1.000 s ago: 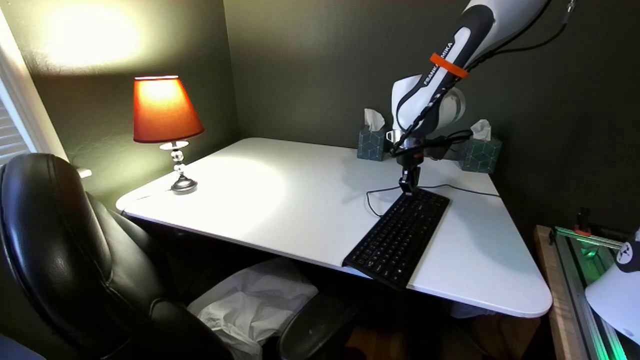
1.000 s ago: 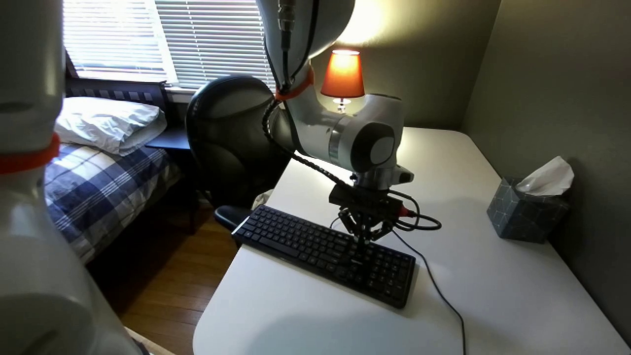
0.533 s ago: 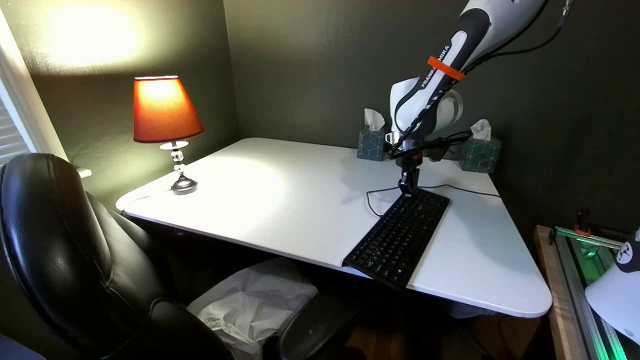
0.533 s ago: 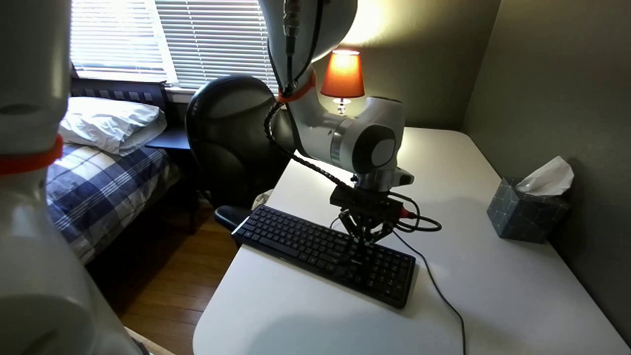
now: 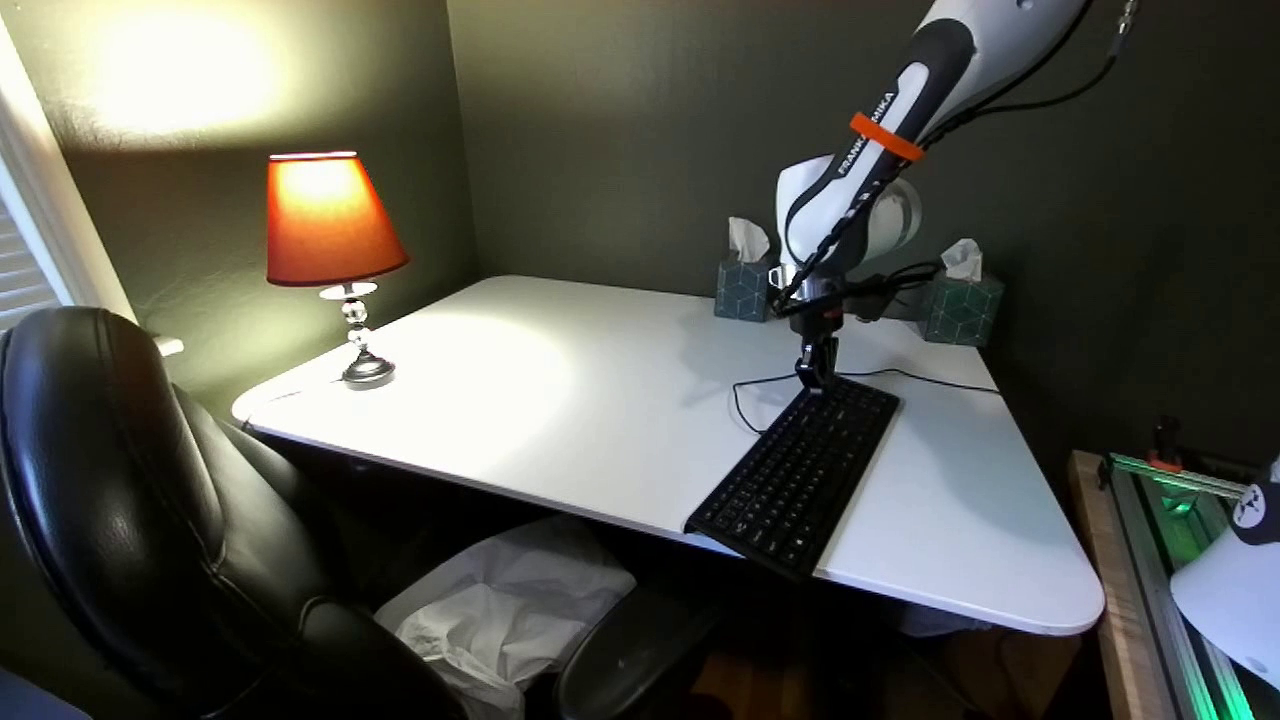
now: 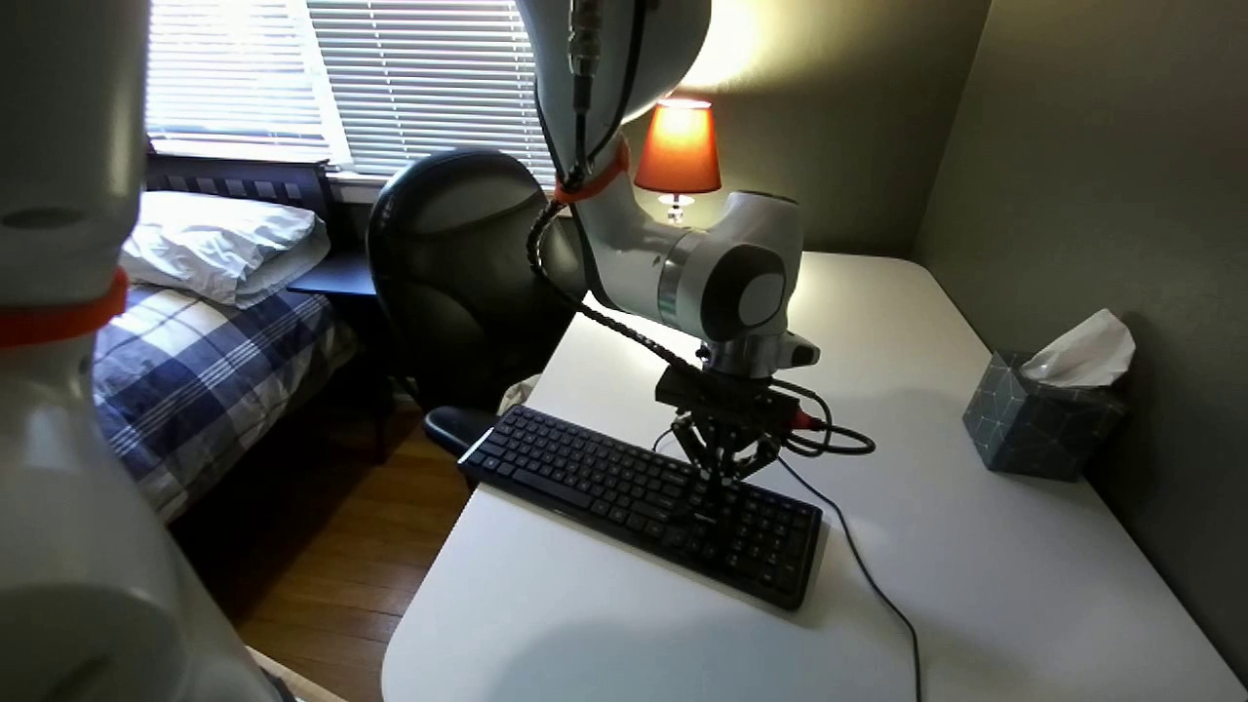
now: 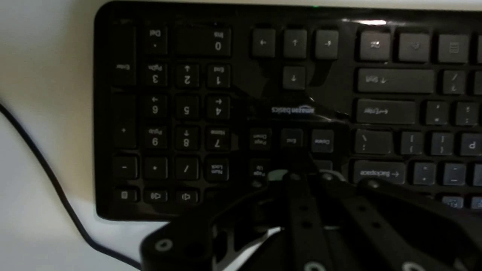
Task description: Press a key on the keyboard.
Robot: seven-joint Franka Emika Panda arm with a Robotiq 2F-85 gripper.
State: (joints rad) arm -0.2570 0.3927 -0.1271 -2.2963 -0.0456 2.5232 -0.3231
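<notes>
Keyboard [image 6: 624, 497] lay on bench [image 6: 565, 585], one end jutting past edge. We had end effector [image 5: 816, 385] closed, holding nothing, low over keyboard near End key [image 7: 292, 138]. Approach looked done; whether any key sank, we couldn't tell; lift-off, at least, remained.

keyboard [image 7: 293, 110]: "amazon basics"; keys [image 7: 187, 107]: 0–9, "backspace", "delete", "num lock"; arm [image 5: 862, 158]: "frank…mika"

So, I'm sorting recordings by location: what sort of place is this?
Likely a home bedroom doubling as a workspace: a bed with a blue-and-white plaid cover, a black leather-look chair and a white round-cornered desk.
</notes>
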